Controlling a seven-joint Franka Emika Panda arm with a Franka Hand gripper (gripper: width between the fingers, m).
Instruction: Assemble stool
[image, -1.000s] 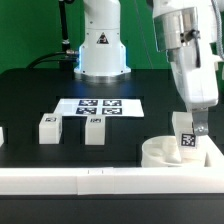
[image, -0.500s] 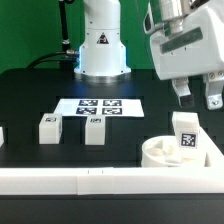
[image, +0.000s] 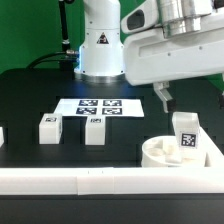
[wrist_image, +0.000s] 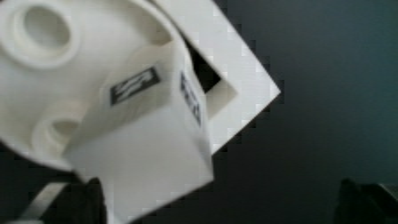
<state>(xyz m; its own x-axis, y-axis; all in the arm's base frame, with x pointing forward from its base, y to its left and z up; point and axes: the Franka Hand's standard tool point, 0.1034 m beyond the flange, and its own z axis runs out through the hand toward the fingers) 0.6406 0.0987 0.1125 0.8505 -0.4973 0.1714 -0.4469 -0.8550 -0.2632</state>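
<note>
The round white seat (image: 160, 153) lies at the exterior view's lower right, against the white bar edging. One white leg (image: 186, 135) with a tag stands upright in it. Two more tagged legs (image: 49, 129) (image: 95, 130) stand on the black table. My gripper (image: 193, 96) is open and empty, raised above the seat and apart from the standing leg. In the wrist view the seat (wrist_image: 54, 70) and the leg (wrist_image: 151, 150) lie below my open gripper (wrist_image: 214, 210), with the dark fingertips (wrist_image: 63, 205) at the picture's edges.
The marker board (image: 100, 105) lies flat behind the two loose legs. The robot base (image: 100, 50) stands at the back. The long white bar edging (image: 100, 180) runs along the front and shows in the wrist view (wrist_image: 240, 80). A white piece (image: 2, 135) sits at the left edge.
My gripper has let go of the leg standing in the seat, opened, and risen up. The leg stays upright.
</note>
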